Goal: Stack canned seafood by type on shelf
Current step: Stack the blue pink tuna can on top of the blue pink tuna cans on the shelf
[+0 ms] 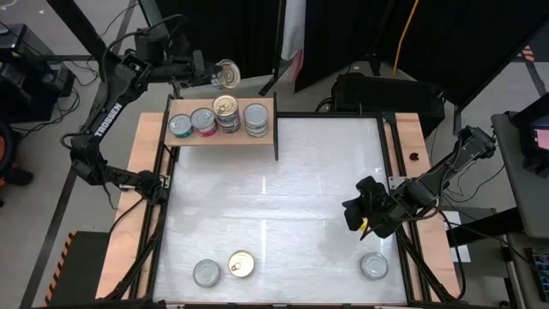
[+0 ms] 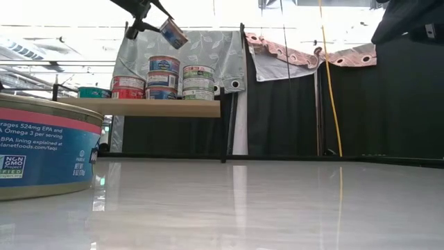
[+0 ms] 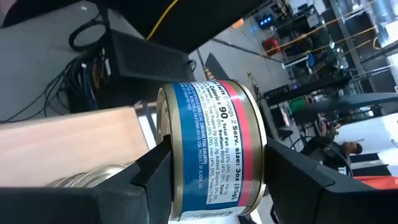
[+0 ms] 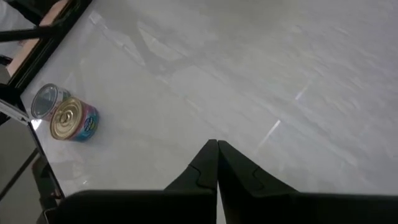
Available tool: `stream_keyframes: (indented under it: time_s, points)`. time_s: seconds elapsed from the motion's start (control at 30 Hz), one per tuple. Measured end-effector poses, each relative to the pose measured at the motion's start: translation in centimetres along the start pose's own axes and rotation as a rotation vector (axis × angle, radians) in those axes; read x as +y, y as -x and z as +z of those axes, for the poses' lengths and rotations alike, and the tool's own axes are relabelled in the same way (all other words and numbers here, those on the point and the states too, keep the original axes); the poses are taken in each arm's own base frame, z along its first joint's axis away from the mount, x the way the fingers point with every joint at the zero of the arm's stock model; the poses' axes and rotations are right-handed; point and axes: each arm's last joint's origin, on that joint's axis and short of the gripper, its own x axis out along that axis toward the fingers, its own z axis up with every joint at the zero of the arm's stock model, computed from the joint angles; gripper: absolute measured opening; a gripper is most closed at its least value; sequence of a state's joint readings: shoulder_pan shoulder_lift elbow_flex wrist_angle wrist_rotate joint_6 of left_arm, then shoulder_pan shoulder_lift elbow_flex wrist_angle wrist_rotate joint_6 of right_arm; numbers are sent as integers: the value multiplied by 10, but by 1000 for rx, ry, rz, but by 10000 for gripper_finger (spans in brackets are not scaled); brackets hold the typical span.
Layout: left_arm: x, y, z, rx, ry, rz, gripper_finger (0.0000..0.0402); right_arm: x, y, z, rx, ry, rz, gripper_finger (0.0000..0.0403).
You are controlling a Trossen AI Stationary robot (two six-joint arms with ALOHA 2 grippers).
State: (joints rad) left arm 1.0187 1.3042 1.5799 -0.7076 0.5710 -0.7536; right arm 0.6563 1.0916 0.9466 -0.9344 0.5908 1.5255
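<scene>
A: Where is the can that is being moved?

B: A blue-and-red tin [image 3: 214, 149] is clamped between the fingers of the left gripper [image 1: 225, 75], tilted, in the air above the back edge of the shelf [image 1: 262, 138]. In the low view it hangs higher than the stacks.

A: And the shelf itself?

B: It stands at the table's far left corner. Along it sit a green-labelled tin [image 1: 180, 127], a red-labelled stack [image 1: 203, 121], a blue stack with a gold lid [image 1: 226, 112] and a white-labelled stack [image 1: 256, 119], side by side.

A: What is left on the table [image 1: 283, 189]?

B: Near the front edge, toward the left, a silver-lidded tin [image 1: 206, 273] lies just beside a gold-lidded tin [image 1: 241, 264]. Another silver tin [image 1: 374, 265] sits near the front right corner.

A: The other arm?

B: The right gripper [image 1: 362, 225] hovers over the table's right side near that tin, fingers pressed together on nothing.
</scene>
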Motion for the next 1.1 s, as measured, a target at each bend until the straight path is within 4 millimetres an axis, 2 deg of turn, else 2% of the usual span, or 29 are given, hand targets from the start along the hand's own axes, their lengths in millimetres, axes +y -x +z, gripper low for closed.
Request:
stream_keyframes:
  time_s: [0.27, 0.37, 0.47, 0.63, 0.77, 0.9, 1.0, 1.1]
  points:
    - [-11, -3, -1, -77, -1, -9, 210, -2, 0, 1, -36, 11, -17, 0]
    - [-12, 5, -3, -129, -6, 21, 210, -3, 0, 1, -44, 19, -28, 0]
    - [-10, 16, -14, -149, -8, 23, 210, -3, 0, 1, -43, 21, -30, 0]
    - [12, 18, -43, -127, 106, 26, 210, -3, 0, 1, -42, 36, -33, 0]
    - [9, 32, -59, -264, 115, -142, 210, -4, 0, 1, -41, 47, -38, 0]
    - [20, 30, -69, -296, 152, -176, 210, -4, -1, 2, -43, 49, -43, 0]
    - [31, 22, -75, -260, 179, -133, 210, -5, -1, 4, -47, 46, -48, 0]
    - [33, 16, -79, -234, 176, -140, 210, -4, -2, 5, -47, 48, -49, 0]
